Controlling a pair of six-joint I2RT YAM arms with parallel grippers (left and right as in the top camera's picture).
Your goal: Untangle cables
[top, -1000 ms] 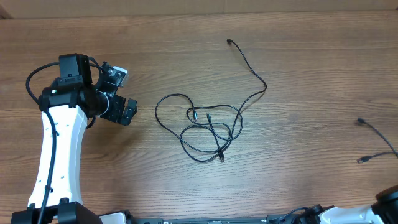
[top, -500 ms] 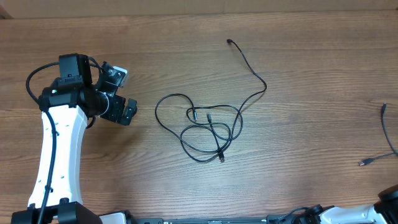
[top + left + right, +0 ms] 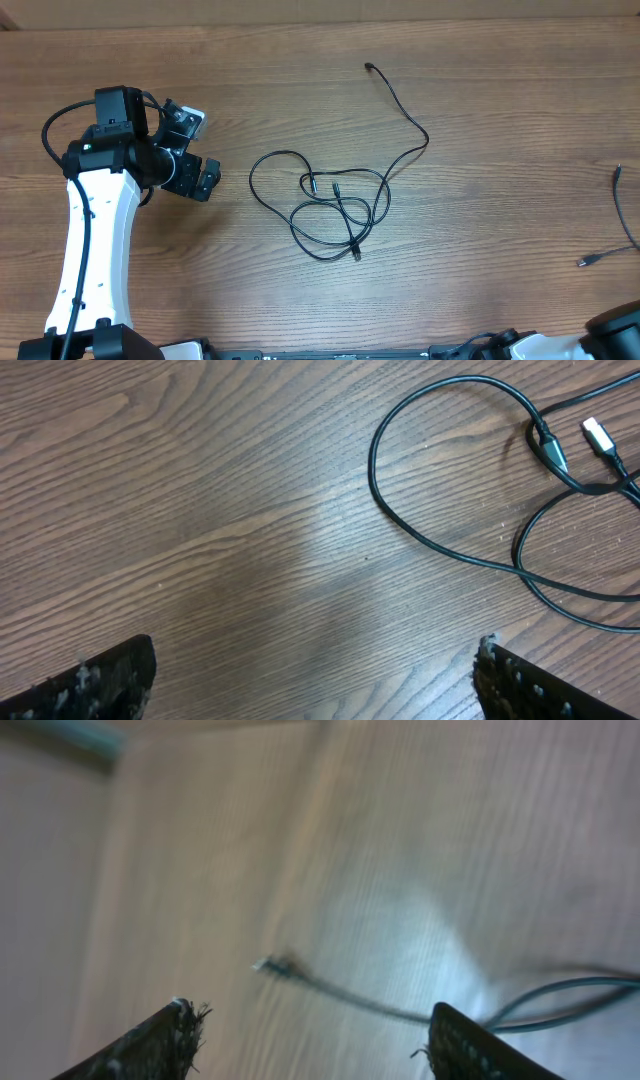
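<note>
Your left tool (image 3: 200, 150) sits over the left part of the tabletop (image 3: 480, 110). Its jaws are spread wide and grip nothing. In its wrist view both fingers (image 3: 100, 680) frame bare wood.

The tangle (image 3: 325, 205) lies mid-tabletop, to the right of that tool and apart from it. It is several loose black loops crossing one another, with a silver-tipped plug (image 3: 597, 432) lying among them. One strand (image 3: 415, 150) leaves the tangle on its right side and winds toward the far side, ending in a small tip (image 3: 368, 66).

A separate cable (image 3: 628, 225) lies at the right edge, well apart from the tangle, with one end (image 3: 582, 262) pointing left.

Your right tool (image 3: 310, 1040) shows clearly only in its own wrist view, which is blurred. You can see its jaws standing apart with nothing between them, and below them a thin cord (image 3: 380, 1005) on the wood.
</note>
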